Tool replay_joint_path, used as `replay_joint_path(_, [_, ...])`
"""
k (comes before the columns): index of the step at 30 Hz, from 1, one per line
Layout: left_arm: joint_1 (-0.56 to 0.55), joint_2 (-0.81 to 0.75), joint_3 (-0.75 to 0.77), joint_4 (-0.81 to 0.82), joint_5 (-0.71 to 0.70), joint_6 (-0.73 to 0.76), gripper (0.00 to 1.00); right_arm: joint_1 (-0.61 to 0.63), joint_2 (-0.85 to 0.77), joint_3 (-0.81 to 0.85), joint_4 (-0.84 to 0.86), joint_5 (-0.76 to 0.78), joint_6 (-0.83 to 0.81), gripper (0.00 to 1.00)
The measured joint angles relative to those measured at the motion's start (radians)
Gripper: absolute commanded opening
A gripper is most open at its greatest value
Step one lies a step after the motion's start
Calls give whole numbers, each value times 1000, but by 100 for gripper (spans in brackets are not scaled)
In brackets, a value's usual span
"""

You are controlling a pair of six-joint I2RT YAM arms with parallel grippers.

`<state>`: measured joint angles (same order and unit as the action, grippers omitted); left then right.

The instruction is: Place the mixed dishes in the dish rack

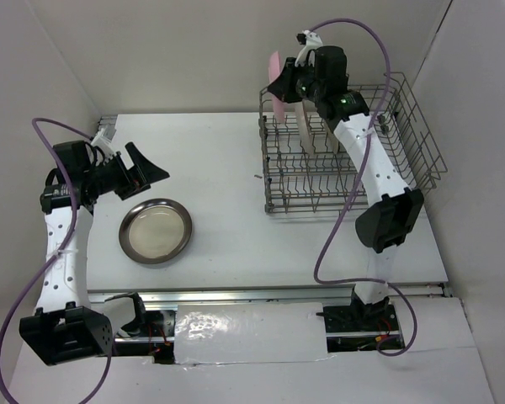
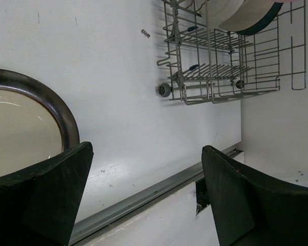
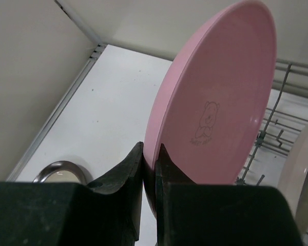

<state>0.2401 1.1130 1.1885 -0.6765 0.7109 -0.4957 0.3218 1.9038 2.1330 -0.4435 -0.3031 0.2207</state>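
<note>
My right gripper [image 1: 279, 87] [image 3: 150, 154] is shut on the rim of the pink plate [image 3: 215, 107] [image 1: 275, 82], holding it on edge above the back left corner of the dish rack [image 1: 404, 126] [image 2: 282, 66]. Plates stand upright inside the rack: cream ones [image 1: 307, 126], and a cream one with a dark teal one behind it [image 2: 241, 15]. The brown-rimmed cream plate [image 1: 156, 230] [image 2: 20, 128] lies flat on the table at the left. My left gripper [image 1: 147, 172] [image 2: 146, 174] hangs open high above the table, behind that plate, holding nothing.
The white table's front edge has a metal rail [image 2: 143, 197]. White walls close in the left, back and right sides. A small dark speck [image 1: 258, 177] lies on the table left of the rack.
</note>
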Motion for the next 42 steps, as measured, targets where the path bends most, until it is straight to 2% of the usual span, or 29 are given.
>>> replay_joint_path(14, [0, 25, -18, 10, -11, 21, 99, -82, 206, 76, -16, -79, 71, 0])
replay_joint_path(33, [2, 61, -33, 26, -49, 22, 99, -87, 248, 81, -13, -76, 105, 0])
replay_joint_path(38, [6, 62, -33, 26, -52, 22, 99, -87, 251, 81, -13, -70, 105, 9])
replay_joint_path(41, [7, 62, -33, 26, -52, 22, 99, -87, 253, 80, -13, -66, 105, 21])
replay_joint_path(42, [7, 63, -33, 26, -51, 22, 99, -87, 253, 78, -13, -66, 106, 21])
